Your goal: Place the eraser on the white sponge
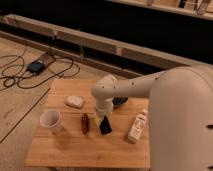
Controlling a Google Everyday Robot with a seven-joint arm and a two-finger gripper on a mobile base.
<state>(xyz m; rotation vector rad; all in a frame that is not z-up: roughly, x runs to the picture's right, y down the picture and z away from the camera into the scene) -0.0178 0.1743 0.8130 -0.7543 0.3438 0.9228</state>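
The eraser (105,126) is a small black block standing tilted under my gripper (103,116), near the middle of the wooden table (75,150). The gripper hangs from the white arm that reaches in from the right, and it is shut on the eraser's top end. The white sponge (75,101) lies flat on the table, to the left of the gripper and a little farther back, apart from it.
A white cup (50,120) stands at the front left. A reddish-brown elongated object (85,123) lies just left of the eraser. A white bottle (137,126) lies to the right. A dark bowl (120,101) sits partly hidden behind the arm. Cables lie on the floor at left.
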